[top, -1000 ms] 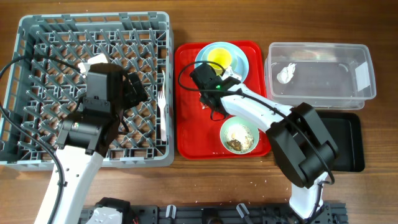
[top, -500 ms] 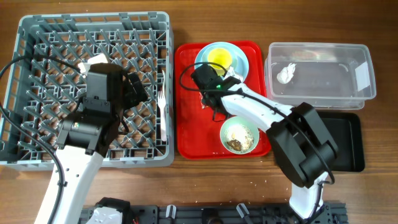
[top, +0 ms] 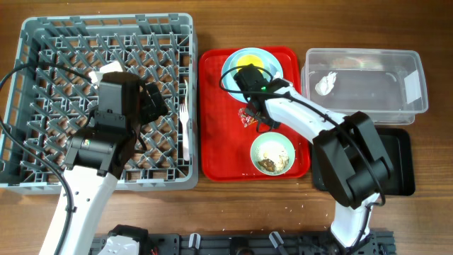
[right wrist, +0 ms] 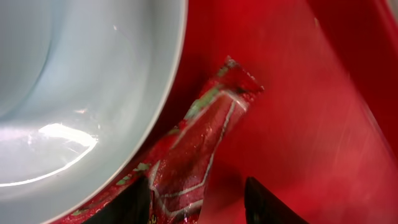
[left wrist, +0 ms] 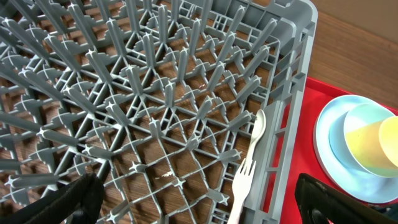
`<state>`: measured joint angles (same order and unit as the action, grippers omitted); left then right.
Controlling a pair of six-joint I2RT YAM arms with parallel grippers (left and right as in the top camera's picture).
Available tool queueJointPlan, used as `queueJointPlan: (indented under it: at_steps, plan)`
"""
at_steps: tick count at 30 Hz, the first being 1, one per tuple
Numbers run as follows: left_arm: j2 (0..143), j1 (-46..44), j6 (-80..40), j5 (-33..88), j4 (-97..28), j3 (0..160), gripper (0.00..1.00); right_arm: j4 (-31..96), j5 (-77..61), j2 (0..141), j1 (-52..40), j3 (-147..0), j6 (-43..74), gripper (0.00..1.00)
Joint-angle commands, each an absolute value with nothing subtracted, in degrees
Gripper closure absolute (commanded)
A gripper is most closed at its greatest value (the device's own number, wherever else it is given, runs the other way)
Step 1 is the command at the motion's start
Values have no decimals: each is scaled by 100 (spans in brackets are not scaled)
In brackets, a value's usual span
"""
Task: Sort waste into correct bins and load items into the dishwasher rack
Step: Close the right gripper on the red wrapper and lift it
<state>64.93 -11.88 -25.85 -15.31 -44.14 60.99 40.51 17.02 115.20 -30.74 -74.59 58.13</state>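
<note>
I count one grey dishwasher rack (top: 106,20), and in it one white fork (left wrist: 244,183). In line with the fork lies a rounded white end that may be one spoon; I cannot tell for sure. There is one flat red serving tray (top: 216,149), one light-blue plate (left wrist: 326,134), one yellow cup (left wrist: 388,146) and two pale mint-green bowls: one on the plate (left wrist: 364,121), one apart (top: 253,150). The second bowl holds one heap of food scraps (top: 269,163), the grains too many and too small to number. I see one shiny red wrapper (right wrist: 199,149), one crumpled white tissue (top: 324,83), and two bins: one clear tub (top: 364,51) and one black tray (top: 398,152).
</note>
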Motion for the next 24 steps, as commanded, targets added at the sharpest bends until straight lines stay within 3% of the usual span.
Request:
queueJointPlan:
  at_steps: [1,12,19,24]
  plan:
    - [6506,-1149,-2637,-1610,-4403,6117,0,4099,1798,11371,-3020,-7555,4950,53]
    - [6506,-1149,-2637,-1610,-4403,6117,0,3708,764,10665,-3030,-7540,5131,51]
    - [6506,-1149,-2637,-1610,-4403,6117,0,3625,1223,10674,-3107,-7035,5769,52]
    - [6506,-1149,-2637,-1610,-4403,6117,0,2910,1017,10676,-3114,-6543,5760,52]
